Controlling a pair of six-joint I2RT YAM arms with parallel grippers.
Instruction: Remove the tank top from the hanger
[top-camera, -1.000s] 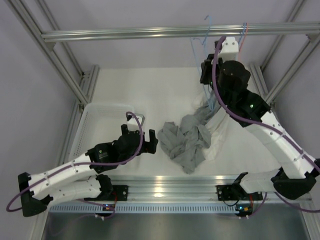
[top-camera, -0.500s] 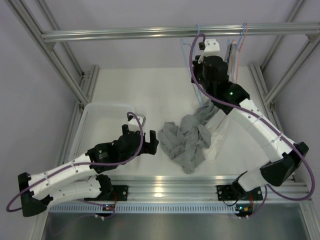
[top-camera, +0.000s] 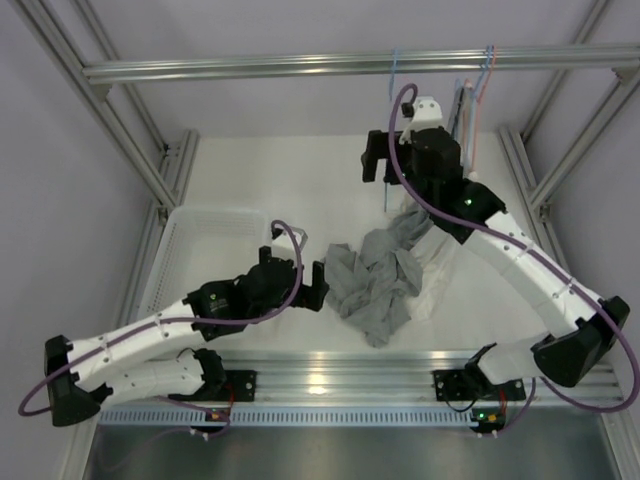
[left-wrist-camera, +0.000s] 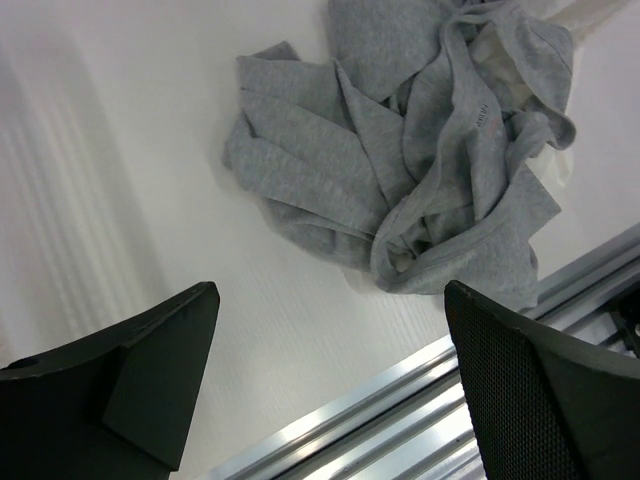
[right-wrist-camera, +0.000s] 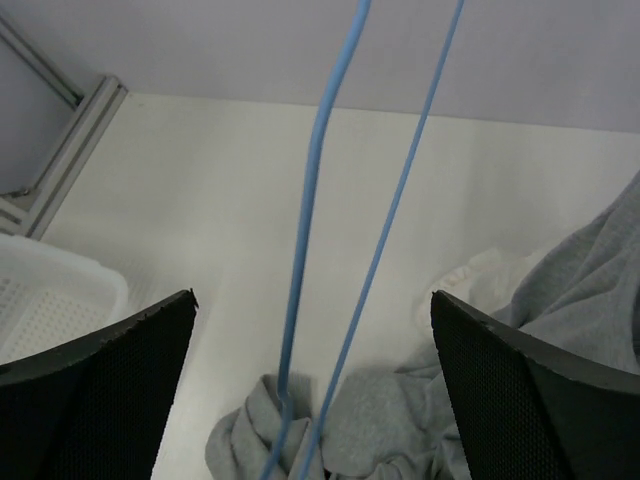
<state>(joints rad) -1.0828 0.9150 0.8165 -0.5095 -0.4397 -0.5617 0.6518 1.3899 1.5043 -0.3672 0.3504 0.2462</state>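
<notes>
Task thing: grey tank top (top-camera: 375, 285), mostly a crumpled heap on the table (top-camera: 280, 180). 1 strand climbs up and right toward the blue hanger (top-camera: 392, 75).
Hanger: hooked on the overhead rail (top-camera: 300, 66). In the right wrist view its 2 wires (right-wrist-camera: 305, 230) run top to bottom and pass in front of the grey cloth (right-wrist-camera: 370, 420); the top is already off it.
Right gripper (top-camera: 375, 160): raised beside the hanger, jaws spread wide and holding nothing. The 2 wires pass between the fingers, touching neither.
Left gripper (top-camera: 318, 288): low over the table, jaws spread and empty, just left of the heap. The white basket (top-camera: 190, 240) is behind it.
Key relation: the heap (left-wrist-camera: 400, 170) lies ahead and right of the left jaws, its bulk running away toward the hanger. The left arm is nearer the cloth, the right arm nearer the wire.
Judgement: the next move likely needs no cloth drawn down along the wires, as the top is already off the hanger.
Change since 1 second ago: the right jaws were pressed together and have opened, and that wrist has swung left. The left arm has edged closer to the heap.
</notes>
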